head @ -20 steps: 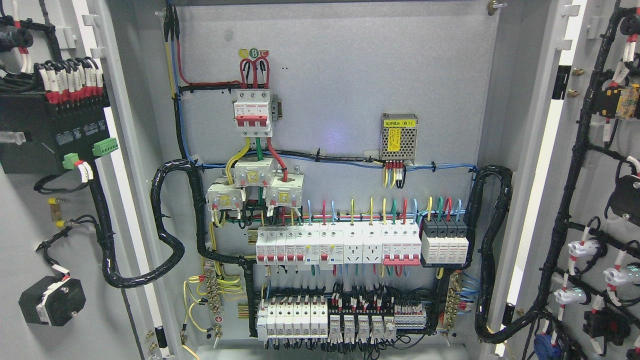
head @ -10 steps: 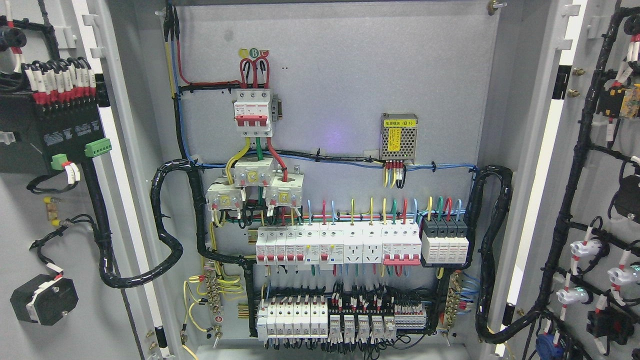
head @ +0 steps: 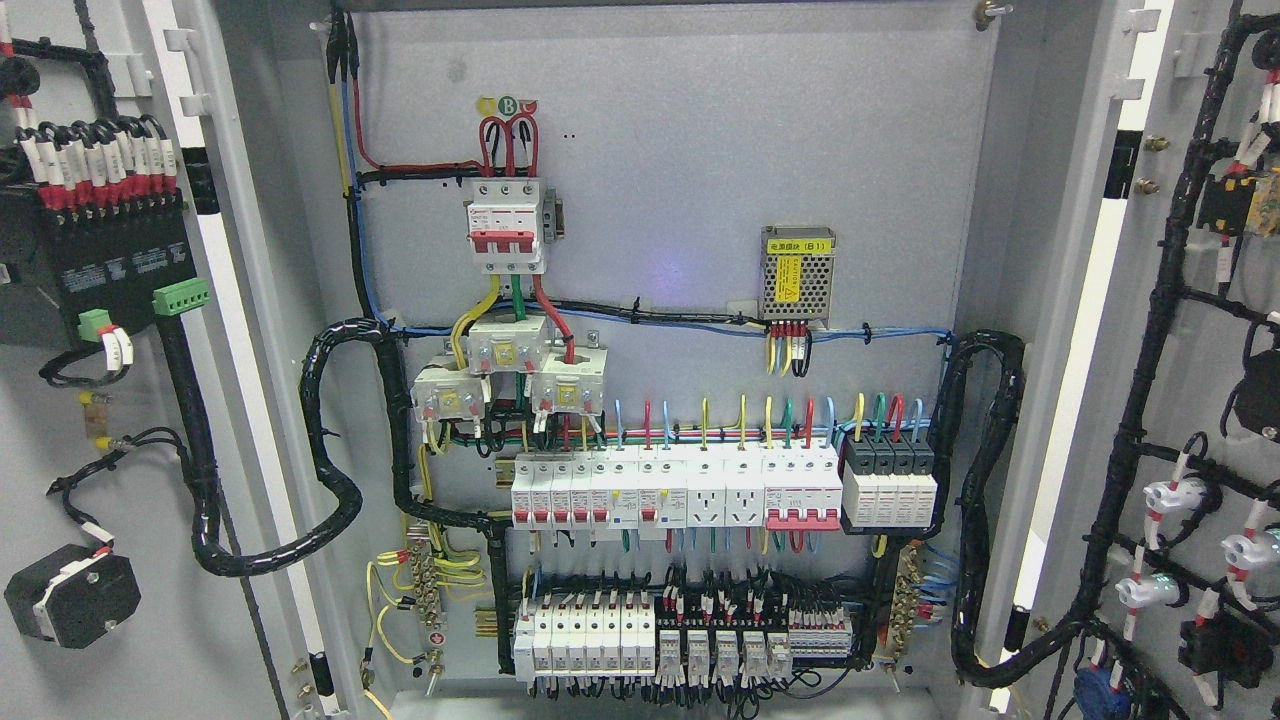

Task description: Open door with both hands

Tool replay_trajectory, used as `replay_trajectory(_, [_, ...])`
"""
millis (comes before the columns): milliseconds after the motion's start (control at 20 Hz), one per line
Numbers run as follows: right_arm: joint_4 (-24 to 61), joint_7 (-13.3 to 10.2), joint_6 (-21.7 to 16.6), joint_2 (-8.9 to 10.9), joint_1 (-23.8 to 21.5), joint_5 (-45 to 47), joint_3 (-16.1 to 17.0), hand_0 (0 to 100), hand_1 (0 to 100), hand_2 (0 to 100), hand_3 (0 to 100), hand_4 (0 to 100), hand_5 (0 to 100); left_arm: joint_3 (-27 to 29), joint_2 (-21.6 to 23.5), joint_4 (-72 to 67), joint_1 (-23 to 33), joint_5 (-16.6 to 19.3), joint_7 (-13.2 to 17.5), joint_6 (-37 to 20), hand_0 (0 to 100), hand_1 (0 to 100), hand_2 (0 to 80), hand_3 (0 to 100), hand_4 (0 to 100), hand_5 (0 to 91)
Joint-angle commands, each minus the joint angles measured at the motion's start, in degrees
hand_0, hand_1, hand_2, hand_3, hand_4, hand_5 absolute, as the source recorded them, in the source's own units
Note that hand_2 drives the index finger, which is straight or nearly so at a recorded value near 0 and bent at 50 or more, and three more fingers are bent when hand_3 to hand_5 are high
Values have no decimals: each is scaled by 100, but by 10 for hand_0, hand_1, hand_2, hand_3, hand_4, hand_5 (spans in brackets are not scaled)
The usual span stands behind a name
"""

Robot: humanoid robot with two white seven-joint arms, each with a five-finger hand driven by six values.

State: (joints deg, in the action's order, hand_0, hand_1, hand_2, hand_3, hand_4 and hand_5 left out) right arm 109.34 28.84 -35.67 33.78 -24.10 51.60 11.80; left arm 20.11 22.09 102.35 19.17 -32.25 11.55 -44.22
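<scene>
An electrical cabinet stands open before me. Its left door [head: 60, 440] is swung out at the picture's left, its inner face showing a black module with red-tipped wires [head: 90, 240] and a black lock block [head: 72, 595]. Its right door [head: 1200, 400] is swung out at the right, its inner face carrying black wire looms and white lamp holders [head: 1170, 495]. The grey back panel [head: 680, 150] shows fully between them. Neither of my hands nor any arm is in view.
Inside are a red-and-white main breaker [head: 507, 222], a meshed power supply [head: 797, 273], rows of white breakers [head: 680, 490] and lower relays [head: 680, 640]. Thick black cable looms [head: 330, 470] run from the cabinet to each door.
Both doors have swung further open: the parts on the left door have slid left, those on the right door slightly right. The cabinet interior has not moved.
</scene>
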Motion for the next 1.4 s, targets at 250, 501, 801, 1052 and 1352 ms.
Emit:
replay_trajectory(250, [-298, 341, 131, 234, -15, 403, 253, 0, 0, 0, 0, 0, 0, 326, 163, -795, -458, -62, -3, 387, 0, 0, 0, 0, 43, 0])
replay_trajectory(501, [-501, 403, 140, 269, -7, 544, 306, 0, 0, 0, 0, 0, 0, 344, 339, -1261, -730, -70, -3, 616, 0, 0, 0, 0, 43, 0])
replay_trajectory(801, [-606, 666, 262, 339, -7, 746, 455, 0, 0, 0, 0, 0, 0, 476, 357, -1481, -889, -62, 5, 889, 0, 0, 0, 0, 44, 0])
replay_trajectory(1052, [-606, 771, 332, 383, -7, 931, 517, 0, 0, 0, 0, 0, 0, 485, 436, -1639, -976, -70, 5, 1108, 0, 0, 0, 0, 43, 0])
replay_trajectory(1352, [-606, 938, 438, 419, -7, 1211, 701, 0, 0, 0, 0, 0, 0, 546, 445, -1868, -1179, -53, 5, 1521, 0, 0, 0, 0, 43, 0])
